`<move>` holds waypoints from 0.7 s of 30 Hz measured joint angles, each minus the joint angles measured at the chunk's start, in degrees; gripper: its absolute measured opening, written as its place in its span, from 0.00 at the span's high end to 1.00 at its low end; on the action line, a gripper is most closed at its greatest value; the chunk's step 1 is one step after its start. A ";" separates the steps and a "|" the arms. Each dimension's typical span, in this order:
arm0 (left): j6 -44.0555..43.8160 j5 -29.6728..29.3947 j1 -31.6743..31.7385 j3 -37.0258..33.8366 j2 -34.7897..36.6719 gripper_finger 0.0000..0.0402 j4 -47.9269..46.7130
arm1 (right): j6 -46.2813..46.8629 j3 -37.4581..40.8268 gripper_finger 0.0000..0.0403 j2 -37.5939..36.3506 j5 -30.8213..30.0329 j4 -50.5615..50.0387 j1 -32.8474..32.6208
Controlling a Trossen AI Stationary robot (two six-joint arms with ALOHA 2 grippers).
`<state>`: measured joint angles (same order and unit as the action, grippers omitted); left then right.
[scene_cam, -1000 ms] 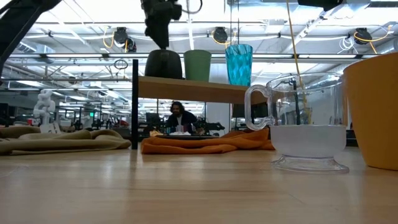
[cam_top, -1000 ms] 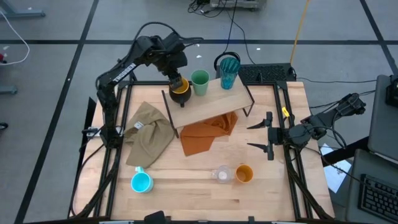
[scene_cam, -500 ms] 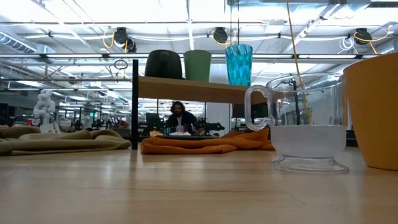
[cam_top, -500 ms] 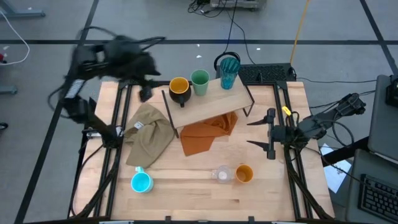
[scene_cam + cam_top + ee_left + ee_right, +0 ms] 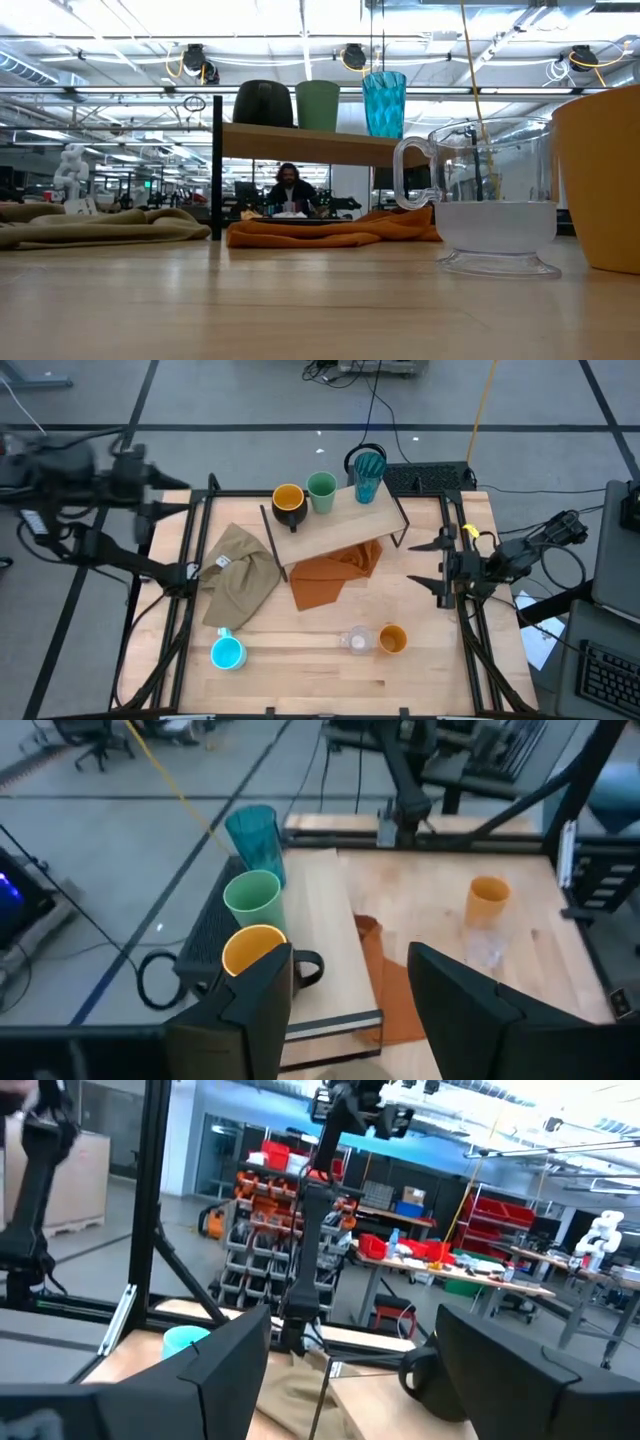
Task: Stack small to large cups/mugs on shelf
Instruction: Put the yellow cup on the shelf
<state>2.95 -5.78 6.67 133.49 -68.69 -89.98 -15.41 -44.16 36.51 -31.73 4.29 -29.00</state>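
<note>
Standing in a row on the shelf (image 5: 335, 523), upper centre of the high view: black mug (image 5: 288, 501), green cup (image 5: 321, 490), teal tumbler (image 5: 367, 473). Waiting along the lower edge: blue mug (image 5: 227, 652), clear glass (image 5: 357, 641), orange cup (image 5: 392, 639). Hovering released, grasping nothing: left gripper (image 5: 172, 494) at upper left, right gripper (image 5: 438, 563) at right.

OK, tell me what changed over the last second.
The left gripper let go of the black mug on the shelf and swung away past the table's left edge, open. The right gripper shifted slightly, open. All cups stayed put.
</note>
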 joint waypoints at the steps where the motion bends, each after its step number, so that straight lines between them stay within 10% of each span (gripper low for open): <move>1: -0.54 -0.26 -0.38 -0.60 1.69 0.50 0.02 | 0.09 0.00 0.32 -0.57 0.00 -0.34 -0.01; 13: -10.83 -6.01 4.05 -29.73 31.91 0.50 -0.25 | 2.69 0.00 0.32 -5.02 -0.02 -3.87 0.01; 21: -7.43 6.98 16.92 -46.14 45.52 0.50 7.21 | 2.94 0.00 0.32 -4.96 -0.02 -5.37 0.01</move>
<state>-4.48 1.20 23.58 87.35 -23.17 -82.78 -12.47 -44.16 31.55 -31.75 -1.08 -28.99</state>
